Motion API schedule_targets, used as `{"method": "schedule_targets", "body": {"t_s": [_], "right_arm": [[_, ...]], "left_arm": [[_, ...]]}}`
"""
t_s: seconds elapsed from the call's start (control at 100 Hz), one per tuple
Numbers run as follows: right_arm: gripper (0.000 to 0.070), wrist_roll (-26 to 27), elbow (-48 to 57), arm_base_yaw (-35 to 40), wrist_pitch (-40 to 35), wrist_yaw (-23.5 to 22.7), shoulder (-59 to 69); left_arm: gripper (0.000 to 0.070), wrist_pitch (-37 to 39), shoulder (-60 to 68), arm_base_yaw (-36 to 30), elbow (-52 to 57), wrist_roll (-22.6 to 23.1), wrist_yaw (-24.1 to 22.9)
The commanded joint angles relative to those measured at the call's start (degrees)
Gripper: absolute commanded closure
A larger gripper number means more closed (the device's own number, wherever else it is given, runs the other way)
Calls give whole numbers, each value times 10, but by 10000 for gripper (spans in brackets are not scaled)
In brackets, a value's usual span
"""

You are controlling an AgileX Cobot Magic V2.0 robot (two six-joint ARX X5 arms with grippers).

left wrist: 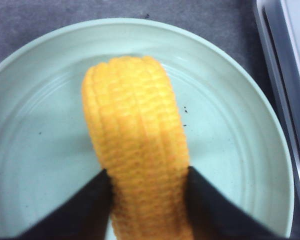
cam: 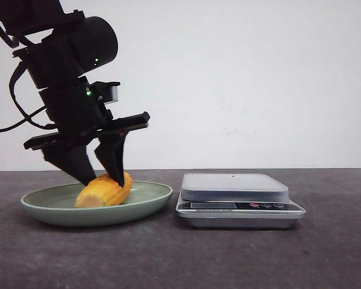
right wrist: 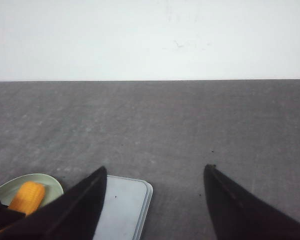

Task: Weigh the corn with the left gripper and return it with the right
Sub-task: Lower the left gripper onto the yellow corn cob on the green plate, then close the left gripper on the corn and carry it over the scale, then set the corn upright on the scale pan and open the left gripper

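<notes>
The left gripper (cam: 103, 179) is down on the corn (cam: 103, 191), its pointed black fingers (left wrist: 212, 210) pinching the ribbed yellow cob from both sides. The cob lies in the shallow pale green plate (cam: 150, 201), beside the silver scale (cam: 237, 198). The right gripper (right wrist: 155, 205) is spread wide, holding nothing.

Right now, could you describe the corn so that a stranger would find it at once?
Look left of the silver scale, at the pale green plate. The corn lies in it, between the left gripper's black fingers; it is the only yellow, ribbed thing there.
</notes>
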Motion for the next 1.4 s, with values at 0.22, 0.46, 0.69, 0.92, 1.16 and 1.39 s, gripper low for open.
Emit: {"method": "schedule_targets", "body": {"t_s": [0.22, 0.46, 0.69, 0.92, 1.16, 1.39], "right_arm": [[317, -9, 12, 2, 5, 2, 2], [317, -9, 12, 2, 5, 2, 3], [317, -8, 12, 2, 2, 2, 3], [317, -8, 12, 2, -5, 2, 3], [317, -8, 12, 2, -11, 2, 2], [317, -8, 12, 2, -24, 2, 2]], "left_arm": [[693, -5, -46, -7, 9, 0, -4], [692, -11, -134, -40, 50, -2, -4], [691, -15, -65, -103, 168, -29, -6], [691, -18, 71, -142, 267, -61, -21], [691, -14, 157, -160, 281, -77, -28], [691, -9, 180, -162, 281, -75, -32]]}}
